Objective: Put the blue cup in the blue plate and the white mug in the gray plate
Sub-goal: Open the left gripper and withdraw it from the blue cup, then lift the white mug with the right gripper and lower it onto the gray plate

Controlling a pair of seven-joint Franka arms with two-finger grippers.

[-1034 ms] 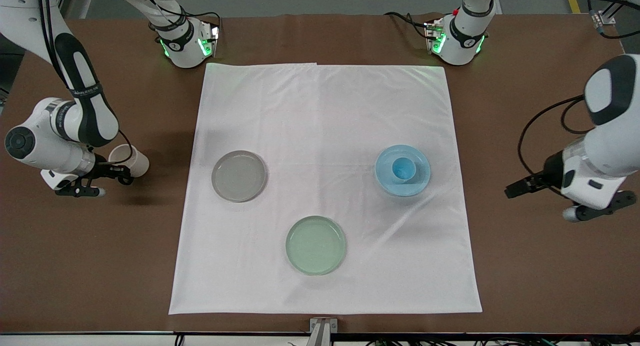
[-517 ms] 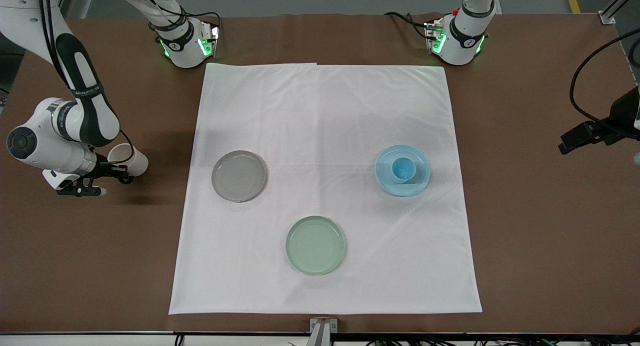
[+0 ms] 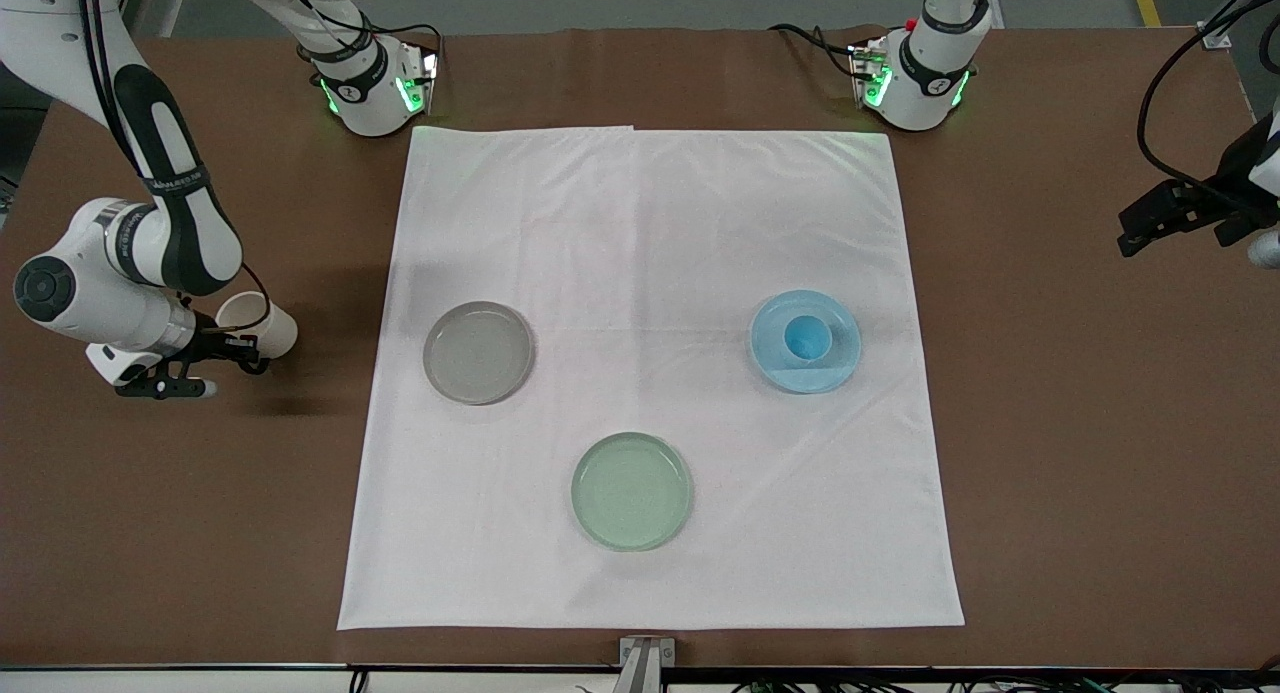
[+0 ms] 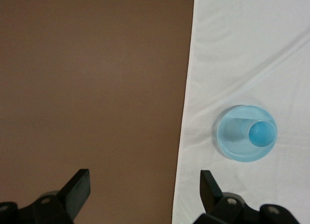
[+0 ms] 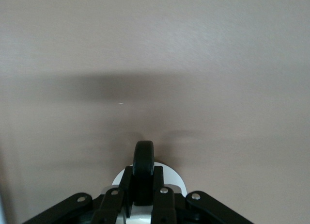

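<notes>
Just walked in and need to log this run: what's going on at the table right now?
The blue cup already stands in the blue plate. The left gripper is open and empty over the bare table at the left arm's end. The right gripper is shut on the white mug, over the bare table at the right arm's end. The gray plate has nothing in it yet, and the pale green plate sits unused on the white cloth.

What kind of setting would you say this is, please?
Probably a robotics lab workbench: two arm bases bolted along a brown table, a white cloth laid out as a work area, and cabling at the table's edges.
</notes>
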